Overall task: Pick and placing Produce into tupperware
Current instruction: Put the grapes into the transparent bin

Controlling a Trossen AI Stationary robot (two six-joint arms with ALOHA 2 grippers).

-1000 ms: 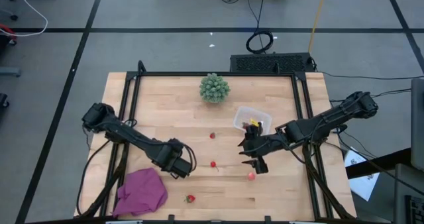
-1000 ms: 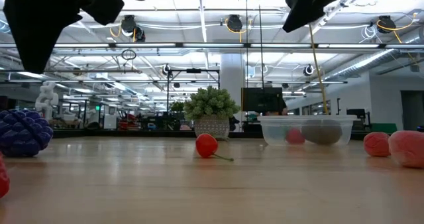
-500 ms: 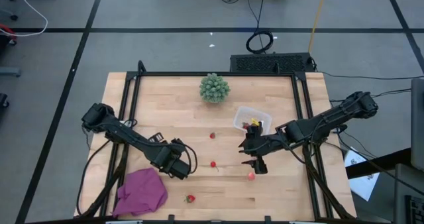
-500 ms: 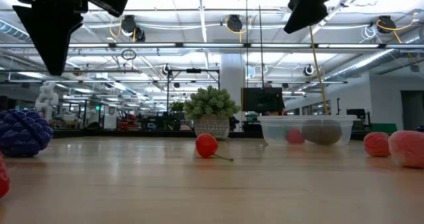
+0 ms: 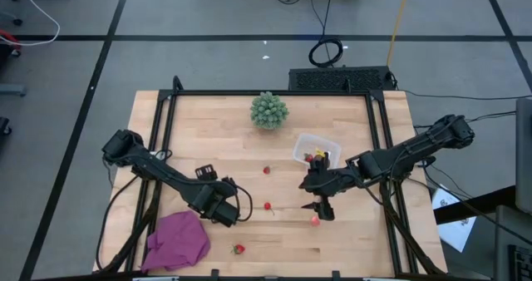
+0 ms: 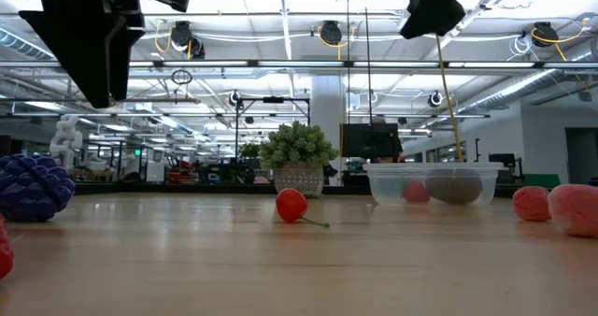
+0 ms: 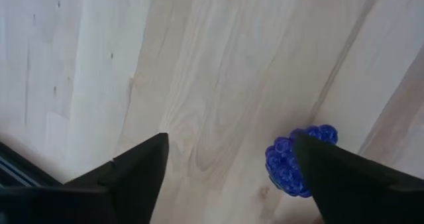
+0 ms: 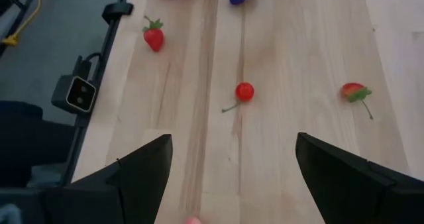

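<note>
My left gripper (image 5: 224, 216) hangs open above the table's near left part, pointing steeply down. The dark blue grape cluster (image 7: 291, 163) lies on the wood just beside one finger, partly hidden by it. My right gripper (image 5: 319, 207) hangs open and holds nothing, above a pink fruit (image 5: 316, 220). A cherry (image 5: 268, 205) with its stem, a strawberry (image 5: 238, 248) and a small red piece (image 5: 267, 170) lie loose on the table. The clear tupperware (image 5: 317, 149) stands at the right rear, with a brown oval and a red piece inside (image 6: 453, 186).
A potted green succulent sits at the far middle of the table. A magenta cloth (image 5: 177, 239) lies at the near left corner. A black frame (image 5: 266, 93) runs around the tabletop. Bare wood (image 5: 208, 148) stretches between the fruits.
My left gripper has rolled about its wrist while staying in place above the grape cluster, and its fingers have spread open. My right gripper has turned a little on the spot. The fruits and the tupperware have kept still.
</note>
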